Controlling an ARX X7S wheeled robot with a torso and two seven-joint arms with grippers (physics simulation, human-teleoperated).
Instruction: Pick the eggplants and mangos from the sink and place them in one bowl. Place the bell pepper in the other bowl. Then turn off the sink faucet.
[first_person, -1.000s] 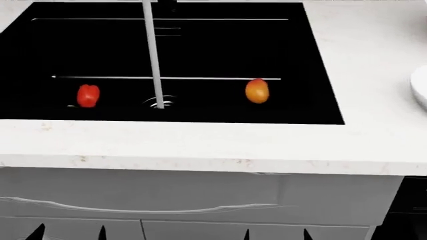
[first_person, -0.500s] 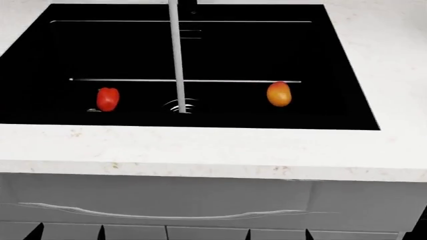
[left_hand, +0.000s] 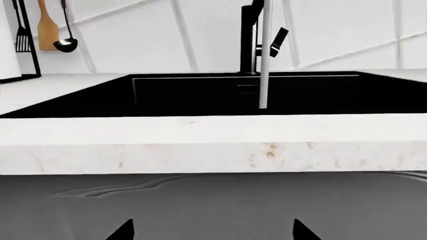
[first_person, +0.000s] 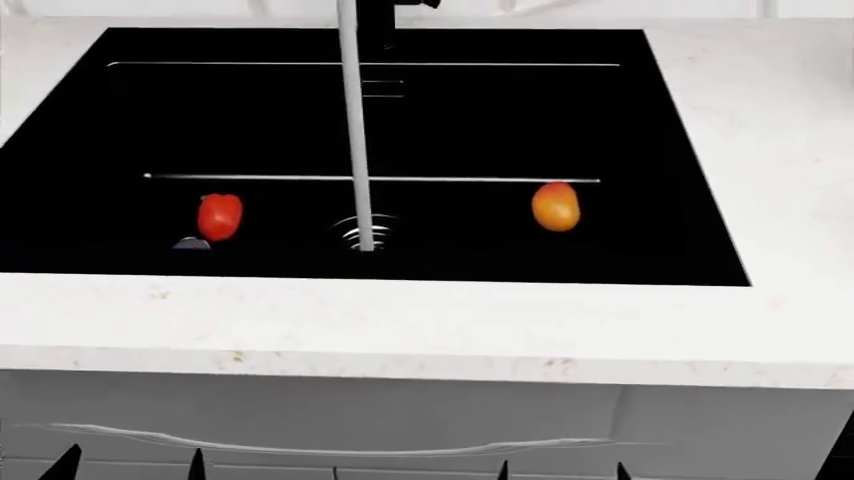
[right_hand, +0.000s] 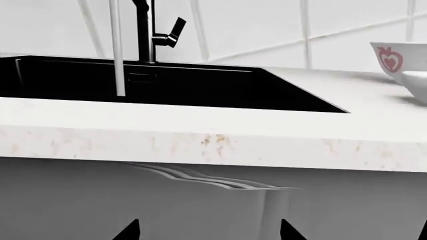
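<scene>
We see both grippers only as dark fingertip points at the lower edge of each view. The left gripper (first_person: 130, 465) sits low at the head view's bottom left, its two fingertips (left_hand: 122, 231) spread apart with nothing between them. The right gripper (first_person: 562, 468) sits low at the bottom right, its fingertips (right_hand: 128, 230) likewise parted and empty. Both grippers point forward, level with each other. No arm links or wrists are visible.

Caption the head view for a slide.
Water streams from the faucet into the sink, bell pepper left, mango right.
</scene>
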